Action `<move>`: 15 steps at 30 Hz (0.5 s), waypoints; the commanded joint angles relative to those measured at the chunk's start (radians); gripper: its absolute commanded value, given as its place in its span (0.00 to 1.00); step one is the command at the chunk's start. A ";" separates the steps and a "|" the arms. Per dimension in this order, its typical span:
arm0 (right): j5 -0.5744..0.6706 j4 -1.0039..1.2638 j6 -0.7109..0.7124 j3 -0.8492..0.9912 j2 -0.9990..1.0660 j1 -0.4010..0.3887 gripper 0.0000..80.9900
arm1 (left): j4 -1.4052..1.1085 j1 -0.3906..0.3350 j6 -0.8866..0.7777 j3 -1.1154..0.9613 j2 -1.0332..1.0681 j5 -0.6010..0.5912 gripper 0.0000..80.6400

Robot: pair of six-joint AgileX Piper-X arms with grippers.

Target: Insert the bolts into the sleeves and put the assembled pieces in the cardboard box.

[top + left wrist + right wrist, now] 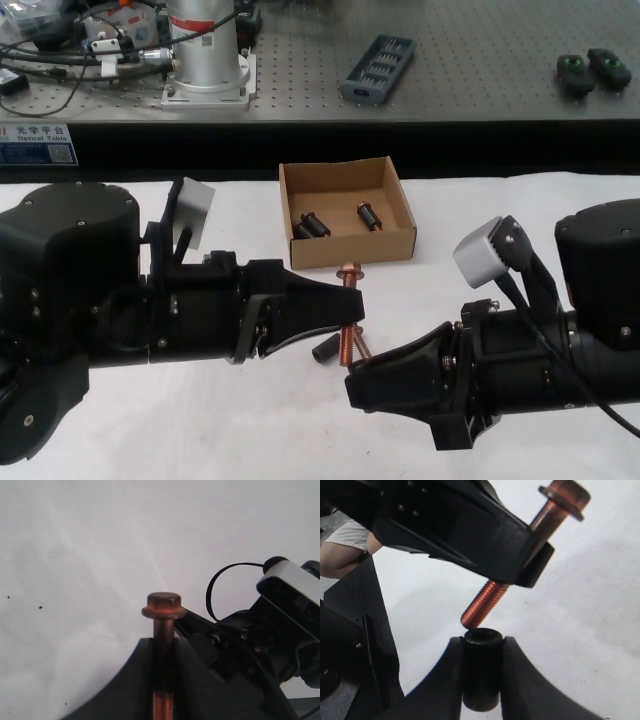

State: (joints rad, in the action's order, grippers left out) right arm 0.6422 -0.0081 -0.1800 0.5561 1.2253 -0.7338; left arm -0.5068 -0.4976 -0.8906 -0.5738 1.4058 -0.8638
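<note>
My left gripper is shut on a copper bolt, which stands head up over the white cloth in front of the cardboard box. In the left wrist view the bolt rises between the two black fingers. My right gripper is shut on a black sleeve, held upright with its mouth up. The bolt hangs tilted, its threaded tip just above the sleeve's rim and slightly to one side. Assembled pieces lie in the box.
A loose black sleeve and another copper bolt lie on the cloth under the grippers. Behind the box runs a perforated metal bench with a metal post, a dark tray and black parts.
</note>
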 commanded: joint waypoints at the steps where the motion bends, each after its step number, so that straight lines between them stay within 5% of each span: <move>1: 0.028 0.021 -0.002 0.003 -0.012 0.006 0.05 | -0.010 -0.003 0.015 -0.012 -0.004 -0.019 0.08; 15: 0.045 0.021 -0.007 0.003 -0.012 0.001 0.05 | -0.010 -0.003 0.034 -0.012 -0.004 -0.012 0.08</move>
State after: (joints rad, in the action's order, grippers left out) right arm 0.6690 -0.0072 -0.1854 0.5561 1.2253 -0.7338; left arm -0.5053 -0.4976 -0.8906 -0.5738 1.4058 -0.8664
